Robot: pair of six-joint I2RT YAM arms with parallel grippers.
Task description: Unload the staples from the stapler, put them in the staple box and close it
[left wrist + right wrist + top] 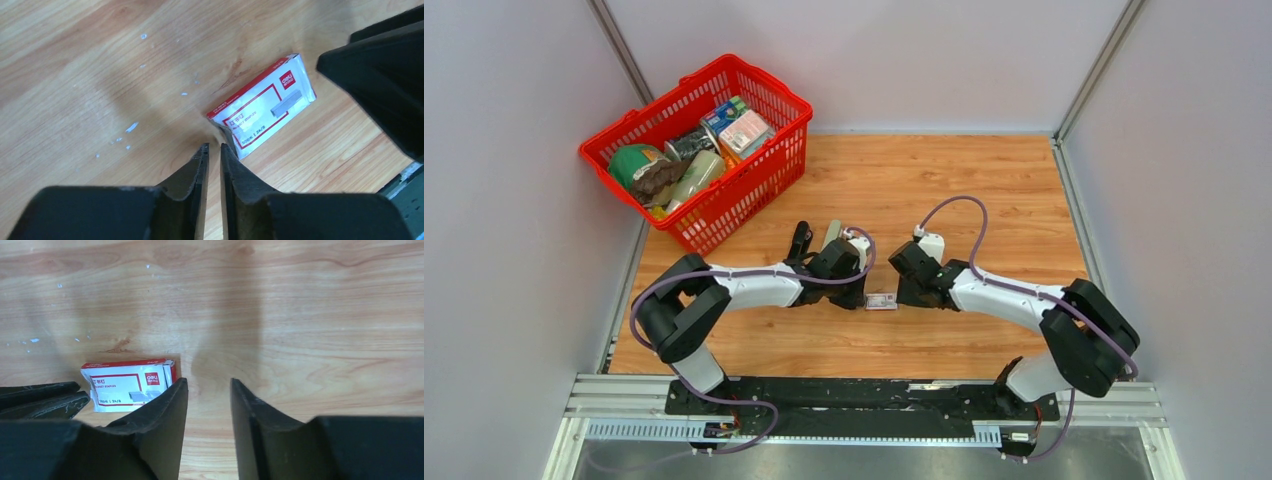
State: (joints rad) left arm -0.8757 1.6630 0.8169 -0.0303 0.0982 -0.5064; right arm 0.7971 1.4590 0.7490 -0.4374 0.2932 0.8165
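The small black stapler point(799, 242) lies on the wooden table behind my left forearm, close to my left gripper. No staple strips show in any view. My left gripper point(856, 296) hangs low over the table with its tips point(212, 146) at the near-left corner of a white-and-red printed box point(262, 107). Its jaws stand almost together with only a thin slit and nothing between them. My right gripper point(908, 296) is on the box's other side. Its jaws point(207, 381) are a little apart and empty over bare wood, with the box point(127, 385) just left of them.
A grey-beige oblong bar point(832, 234) lies beside the stapler. A red basket point(774, 160) full of packets and cans stands at the back left. Small pale flecks point(132, 127) dot the wood. Grey walls close in the left, back and right sides.
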